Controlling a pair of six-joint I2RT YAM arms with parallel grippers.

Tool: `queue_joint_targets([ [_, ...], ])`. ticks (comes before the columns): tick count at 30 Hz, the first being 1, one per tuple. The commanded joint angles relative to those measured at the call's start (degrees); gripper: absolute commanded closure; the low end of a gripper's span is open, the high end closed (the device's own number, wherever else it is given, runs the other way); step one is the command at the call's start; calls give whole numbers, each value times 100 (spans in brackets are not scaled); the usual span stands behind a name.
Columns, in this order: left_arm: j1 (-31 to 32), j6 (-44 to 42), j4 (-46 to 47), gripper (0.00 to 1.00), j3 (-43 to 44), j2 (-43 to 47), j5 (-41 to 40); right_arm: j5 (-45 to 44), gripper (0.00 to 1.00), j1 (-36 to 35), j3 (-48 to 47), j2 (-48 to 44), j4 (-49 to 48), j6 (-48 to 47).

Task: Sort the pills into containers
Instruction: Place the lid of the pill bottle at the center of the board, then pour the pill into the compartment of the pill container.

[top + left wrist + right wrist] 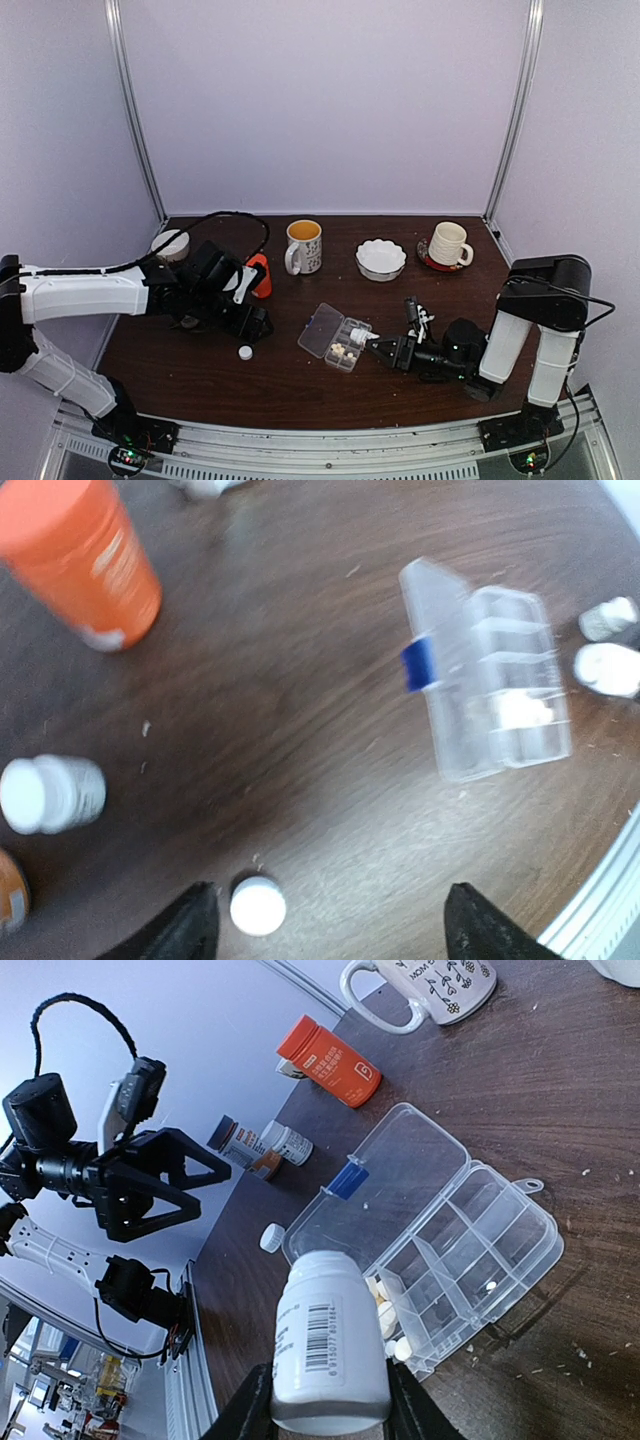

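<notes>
While left fingers [190,930] hang spread wide (near a white cap [258,905]), right fingers [245,1415] pinching a white bottle [325,1335]

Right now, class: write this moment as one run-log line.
left gripper: open, empty | right gripper: shut on white bottle, pointed at organizer box | lid: open | pills: few in box corner

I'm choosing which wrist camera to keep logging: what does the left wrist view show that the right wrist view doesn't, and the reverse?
Only the left wrist view: a white part of the right arm beside the organizer box.
Only the right wrist view: a patterned mug.
Both: the open organizer box, the orange bottle and a loose white cap on the table.
</notes>
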State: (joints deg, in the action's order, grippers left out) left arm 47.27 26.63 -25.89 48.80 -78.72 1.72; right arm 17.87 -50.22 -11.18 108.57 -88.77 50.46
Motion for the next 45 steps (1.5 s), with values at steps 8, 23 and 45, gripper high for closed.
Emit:
queue_joint_targets([
  [8, 28, 882, 2167, 3, -160, -202, 797, -229, 100, 47, -112, 50, -272, 130],
  [23, 50, 1101, 2089, 32, 759, -1834, 1495, -186, 100, 47, -215, 189, -255, 263],
  [45, 55, 1415, 2757, 50, 631, -2407, 1901, -265, 100, 46, -233, 411, -270, 215],
])
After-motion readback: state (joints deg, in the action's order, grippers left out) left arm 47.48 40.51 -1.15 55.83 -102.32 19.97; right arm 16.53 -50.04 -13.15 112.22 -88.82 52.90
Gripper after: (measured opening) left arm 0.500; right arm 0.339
